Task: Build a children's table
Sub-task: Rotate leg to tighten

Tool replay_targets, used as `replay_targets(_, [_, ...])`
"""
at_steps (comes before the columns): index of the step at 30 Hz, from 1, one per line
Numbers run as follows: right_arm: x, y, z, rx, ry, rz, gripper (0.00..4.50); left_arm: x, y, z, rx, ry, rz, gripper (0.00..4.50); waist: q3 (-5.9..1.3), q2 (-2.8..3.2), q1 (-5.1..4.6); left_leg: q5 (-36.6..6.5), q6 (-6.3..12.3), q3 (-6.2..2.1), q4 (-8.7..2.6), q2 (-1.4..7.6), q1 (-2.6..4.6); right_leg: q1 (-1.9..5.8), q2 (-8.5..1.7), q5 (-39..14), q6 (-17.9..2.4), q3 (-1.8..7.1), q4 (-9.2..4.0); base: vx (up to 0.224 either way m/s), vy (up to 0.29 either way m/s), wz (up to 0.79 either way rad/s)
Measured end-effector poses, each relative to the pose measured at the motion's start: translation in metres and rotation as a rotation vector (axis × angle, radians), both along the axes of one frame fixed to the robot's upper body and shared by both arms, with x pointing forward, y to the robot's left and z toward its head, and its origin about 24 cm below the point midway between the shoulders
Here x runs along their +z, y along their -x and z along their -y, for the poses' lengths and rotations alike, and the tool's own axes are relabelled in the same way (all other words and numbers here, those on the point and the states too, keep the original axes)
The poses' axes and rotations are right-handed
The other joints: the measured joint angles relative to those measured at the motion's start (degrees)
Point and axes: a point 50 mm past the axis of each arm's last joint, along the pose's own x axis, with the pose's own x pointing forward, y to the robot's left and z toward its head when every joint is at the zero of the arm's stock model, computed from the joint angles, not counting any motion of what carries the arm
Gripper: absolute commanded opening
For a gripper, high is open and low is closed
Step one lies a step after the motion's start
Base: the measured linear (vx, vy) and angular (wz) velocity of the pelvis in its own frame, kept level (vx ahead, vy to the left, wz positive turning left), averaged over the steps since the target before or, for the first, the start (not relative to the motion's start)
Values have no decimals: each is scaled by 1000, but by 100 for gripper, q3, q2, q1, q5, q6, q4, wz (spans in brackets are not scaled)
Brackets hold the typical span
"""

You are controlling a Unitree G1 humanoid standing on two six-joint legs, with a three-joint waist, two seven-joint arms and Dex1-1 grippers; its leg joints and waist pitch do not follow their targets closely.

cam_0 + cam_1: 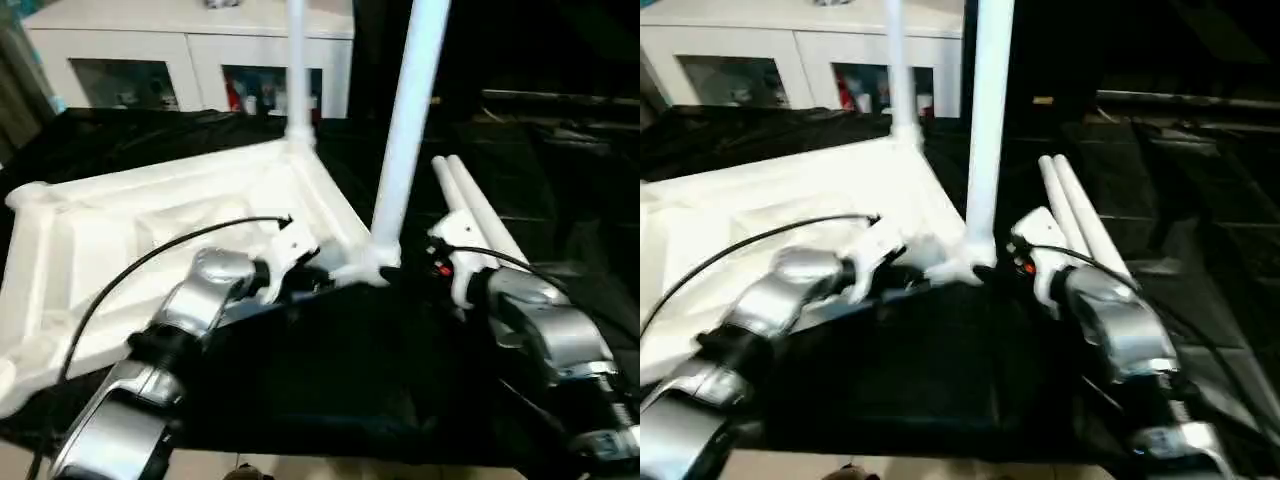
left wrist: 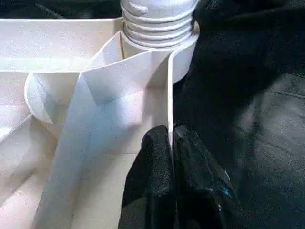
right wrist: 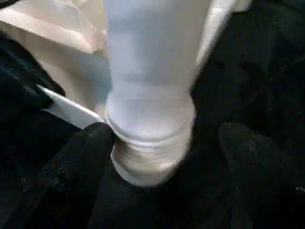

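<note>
The white tabletop (image 1: 130, 240) lies underside up on a black cloth. Two white legs stand upright in its corner sockets, one at the far corner (image 1: 297, 70) and one at the near corner (image 1: 405, 130). My left gripper (image 2: 172, 143) is shut on the thin rim wall of the tabletop (image 2: 170, 95), just short of the near leg's threaded base (image 2: 157, 19). My right gripper (image 3: 164, 131) stands open around the foot of the near leg (image 3: 152, 71); one finger (image 3: 81, 162) touches it and the other (image 3: 252, 162) stands apart.
Two loose white legs (image 1: 480, 215) lie side by side on the cloth, right of the near corner. A white cabinet (image 1: 190, 50) with glass doors stands behind. The black cloth (image 1: 330, 370) ends at a front edge close to me.
</note>
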Motion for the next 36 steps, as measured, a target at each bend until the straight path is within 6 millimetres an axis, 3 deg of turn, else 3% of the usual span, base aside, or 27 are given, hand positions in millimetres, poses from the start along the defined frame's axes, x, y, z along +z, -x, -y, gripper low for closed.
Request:
replay_targets(6, [0, 3, -6, 56, -11, -24, 391, 1, 7, 1, -72, 4, -8, 0, 0, 0, 83, 0, 0, 2, 0, -1, -4, 1, -3, 0, 0, 0, -2, 0, 0, 0])
replay_targets(11, [-1, 4, -7, 75, -17, -37, 391, 2, 10, 1, -88, 4, -16, 0, 0, 0, 96, 1, 0, 3, 0, -1, -5, 0, -3, 0, 0, 0, -2, 0, 0, 0])
replay_targets(12, [-1, 4, -7, 78, -18, -38, 366, 2, 10, 1, -89, 4, -16, 0, 0, 0, 94, 1, 0, 3, 0, -1, -5, 0, -3, 0, 0, 0, -2, 0, 0, 0])
replay_targets(15, [-2, 5, -9, 97, -30, -48, 357, 2, 12, 1, -93, 2, -16, 0, 0, 0, 94, 1, 0, 3, 0, -1, -5, 0, -3, 0, 0, 0, -2, 0, 0, 0])
replay_targets(17, [-2, 5, -10, 101, -36, -50, 323, 2, 12, 1, -94, 2, -17, 0, 0, -1, 98, 1, 0, 3, 0, -2, -6, 0, -3, 0, 0, 0, -2, 0, 0, 0])
replay_targets(22, [-2, 6, -11, 104, -45, -60, 286, 2, 12, 1, -95, 2, -19, 0, 0, -1, 99, 1, 0, 3, 2, -1, -6, 0, -3, 0, 0, 0, -1, 0, 0, 0])
replay_targets(29, [-3, 6, -11, 101, -47, -62, 275, 1, 12, 0, -91, 1, -23, 0, 0, -1, 97, 1, 1, 3, 2, -1, -6, 0, -3, 0, 0, 0, -1, 0, 0, 0])
replay_targets(32, [-7, 3, -15, 35, -72, -55, 274, 0, 10, 1, -54, -3, -17, 0, -1, -2, 76, 1, 0, 2, 5, -1, -4, 0, -3, 0, 0, 0, 2, 0, 0, 0])
replay_targets(36, [-15, -16, -25, -253, -131, -32, 274, -2, -4, 19, 91, -11, -2, 0, 1, -8, -24, -3, -9, 3, 16, -3, -7, -1, -4, 13, 0, 4, 0, 0, 0, 0])
